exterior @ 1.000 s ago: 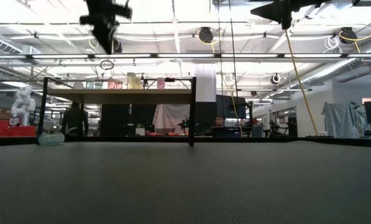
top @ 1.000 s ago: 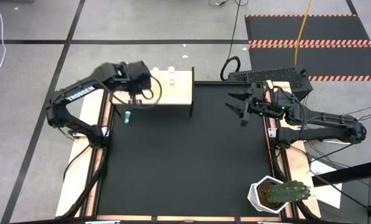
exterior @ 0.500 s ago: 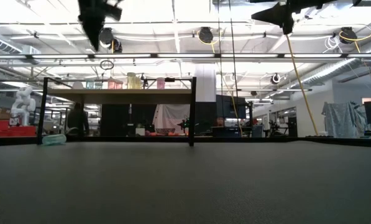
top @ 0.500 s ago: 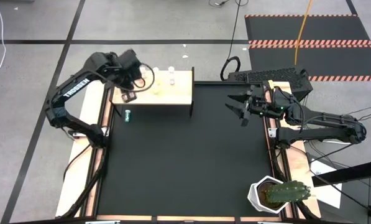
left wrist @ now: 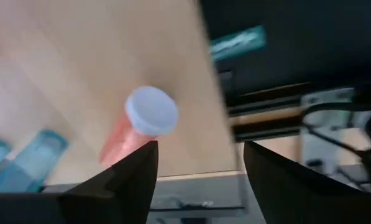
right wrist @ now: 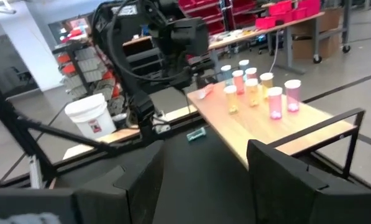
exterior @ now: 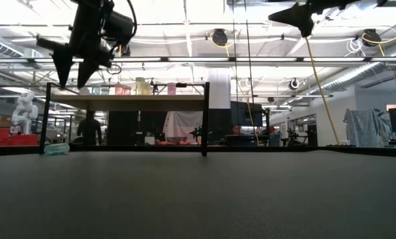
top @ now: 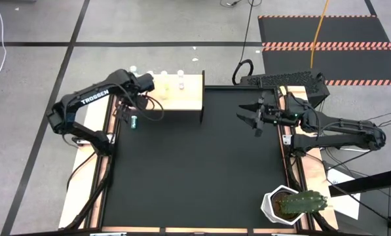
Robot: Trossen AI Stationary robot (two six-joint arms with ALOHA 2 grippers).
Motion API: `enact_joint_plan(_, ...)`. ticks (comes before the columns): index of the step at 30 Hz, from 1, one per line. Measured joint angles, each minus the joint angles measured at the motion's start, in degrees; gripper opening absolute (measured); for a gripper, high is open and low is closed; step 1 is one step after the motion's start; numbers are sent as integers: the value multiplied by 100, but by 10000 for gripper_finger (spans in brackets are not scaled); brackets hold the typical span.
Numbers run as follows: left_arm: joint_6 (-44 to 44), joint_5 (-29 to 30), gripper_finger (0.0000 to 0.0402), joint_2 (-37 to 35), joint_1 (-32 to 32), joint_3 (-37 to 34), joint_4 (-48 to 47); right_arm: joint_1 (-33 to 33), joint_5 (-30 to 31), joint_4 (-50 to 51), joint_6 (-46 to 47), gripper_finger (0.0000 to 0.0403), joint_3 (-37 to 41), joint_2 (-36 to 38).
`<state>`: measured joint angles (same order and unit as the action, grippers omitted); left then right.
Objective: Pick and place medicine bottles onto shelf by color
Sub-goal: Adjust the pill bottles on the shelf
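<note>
- Black mat [top: 195, 164] carries a pale-wood shelf [top: 188, 98] at its far-left corner; one teal bottle [top: 135, 121] lies just beside it.
- Left gripper [top: 126, 111], fingers apart, hangs over the red bottle lying on the shelf's left end.
- Right gripper [top: 251, 118], fingers apart, waits near the right edge.
- Its wrist view shows upright bottles [right wrist: 256, 90] grouped on the shelf.

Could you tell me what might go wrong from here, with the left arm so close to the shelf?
The left claw, open and empty, hangs by the shelf edge, just off the upright bottles; a swing could topple them. The blue bottle lies on its side on the mat near the shelf leg, so it may roll away when grasped. The right claw waits over the mat, open.
</note>
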<state>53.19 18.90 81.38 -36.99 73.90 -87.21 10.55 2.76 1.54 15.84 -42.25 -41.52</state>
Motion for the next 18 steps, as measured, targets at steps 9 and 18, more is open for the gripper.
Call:
enact_joint_plan(9,89,371,239,0,21,-81,532,-129,5,110,-63,224,1,0)
enact_joint_plan(18,984,609,239,0,136,147,1144,-129,12,105,-155,224,0,0)
